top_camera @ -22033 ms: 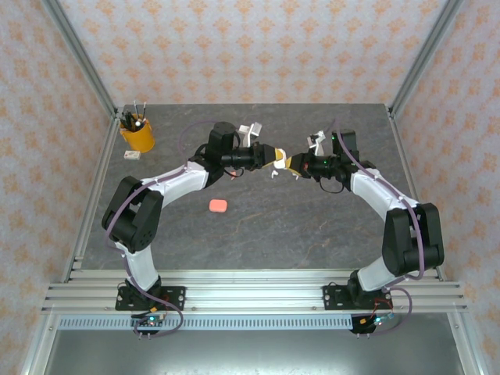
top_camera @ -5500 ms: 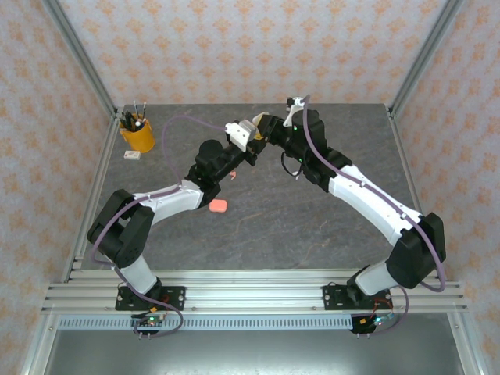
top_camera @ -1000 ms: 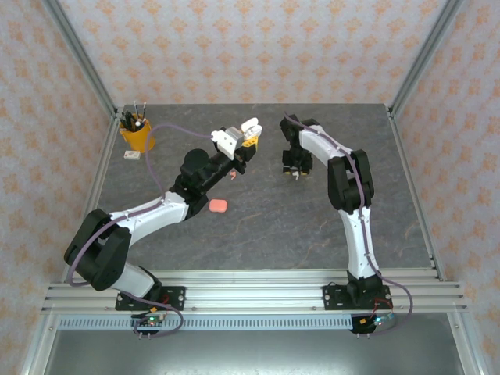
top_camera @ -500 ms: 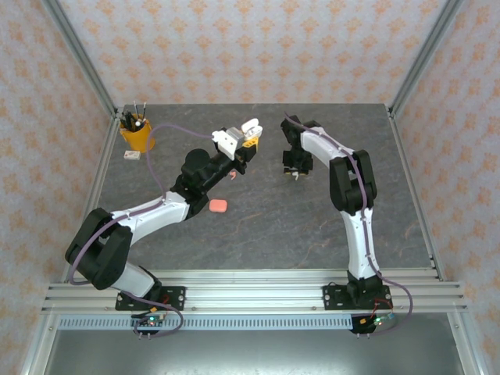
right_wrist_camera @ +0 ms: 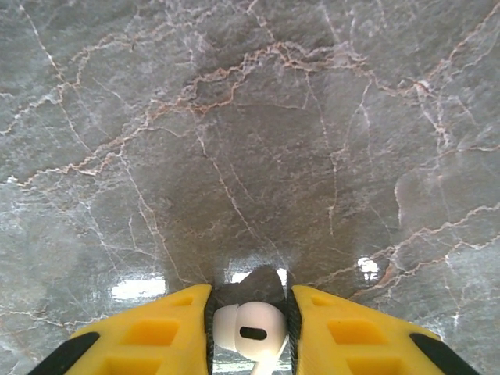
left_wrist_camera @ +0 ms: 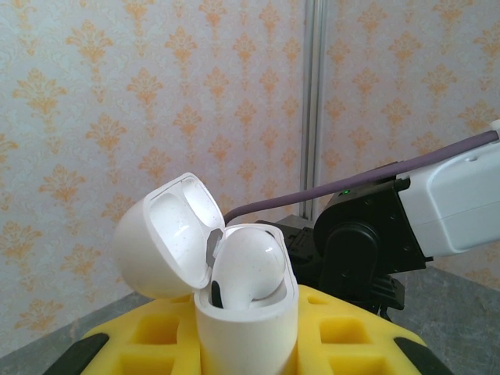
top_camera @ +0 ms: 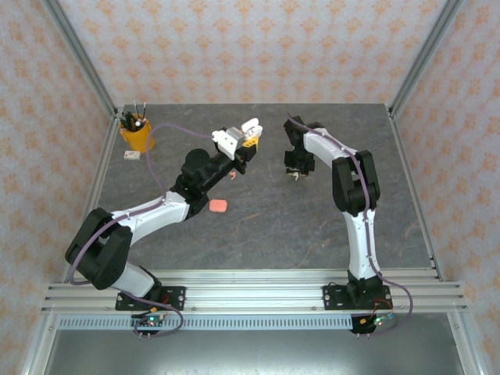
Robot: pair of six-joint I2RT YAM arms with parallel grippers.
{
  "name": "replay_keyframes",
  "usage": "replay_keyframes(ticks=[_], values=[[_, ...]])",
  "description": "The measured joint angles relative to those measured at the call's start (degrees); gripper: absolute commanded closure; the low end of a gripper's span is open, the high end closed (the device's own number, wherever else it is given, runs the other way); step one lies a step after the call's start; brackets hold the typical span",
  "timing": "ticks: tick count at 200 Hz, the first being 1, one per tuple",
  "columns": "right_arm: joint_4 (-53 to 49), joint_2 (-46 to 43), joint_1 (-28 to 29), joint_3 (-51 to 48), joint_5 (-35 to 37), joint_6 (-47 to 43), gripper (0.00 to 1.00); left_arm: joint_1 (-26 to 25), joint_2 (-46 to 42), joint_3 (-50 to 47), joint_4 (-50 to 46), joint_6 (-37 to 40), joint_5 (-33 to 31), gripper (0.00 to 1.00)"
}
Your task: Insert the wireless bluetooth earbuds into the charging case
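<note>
Status: about halfway on the white pair, by my read.

- Left jaws are clenched on the white charging case, held up off the surface over its back middle, with the lid flipped open. In the left wrist view the seated earbud looks home in the case. I can't tell whether the other slot is free, since the seated one blocks the view.
- Right jaws are down at the surface, toward the back and right of centre, well apart from the case. They're pinched around the loose earbud, which is white. Both yellow sides look in contact with it, so I'd call it grasped. Can't tell whether it's resting on the surface or just off it.
- Pink case lies near the middle of the surface, slightly toward the left edge. It looks shut and untouched. Pen cup sits in the back left corner, not in play.

Left to do: lift the loose earbud, carry it to the open case, line the stem up with the slot and drop it in. The pink set looks not started.

Risk: tiny part on a thin pinch, so it could twist on the lift.
</note>
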Motion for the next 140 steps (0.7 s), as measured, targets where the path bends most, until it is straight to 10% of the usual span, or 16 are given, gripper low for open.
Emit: replay_keyframes(ticks=[140], values=[[2.62, -7.39, -0.26, -9.51, 0.02, 0.70, 0.74, 0.00, 0.81, 0.37, 0.00, -0.02, 0.02, 1.00]])
